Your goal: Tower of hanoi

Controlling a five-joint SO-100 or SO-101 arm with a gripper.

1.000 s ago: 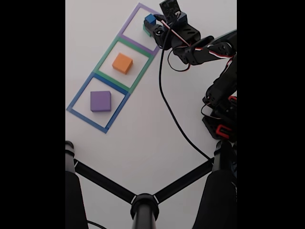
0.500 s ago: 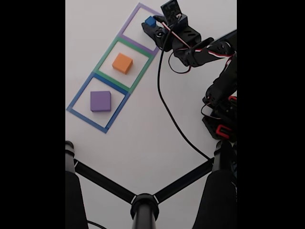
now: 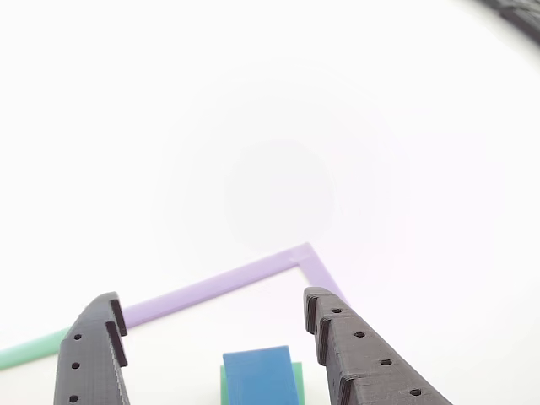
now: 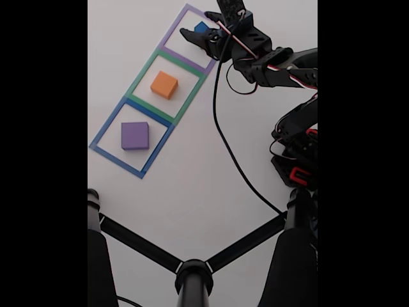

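In the other view we look out along the gripper (image 3: 215,325), whose two dark fingers (image 3: 359,359) stand spread apart at the lower edge, the jaws released and clasping nothing. Between them, low in the picture, sits the blue block (image 3: 257,375), with the green block (image 3: 297,378) showing as thin edges under it, so the blue one rests on the green. Neither finger touches the blocks. Beyond them runs the purple tape outline (image 3: 219,285), its corner to the right, and a green tape strip (image 3: 29,348) continues at the far left on the white table (image 3: 270,126).

In the fixed view we see the arm (image 4: 275,67) reaching from the right towards the top. The gripper (image 4: 198,32) hovers at the purple tape outline (image 4: 172,54), where the blue block (image 4: 202,27) shows beside the fingers. The orange block (image 4: 164,84) lies inside the green tape outline (image 4: 142,77), and the purple block (image 4: 135,135) inside the blue tape outline (image 4: 105,131). A black cable (image 4: 227,147) trails across the table. A black tripod (image 4: 192,272) fills the near edge.
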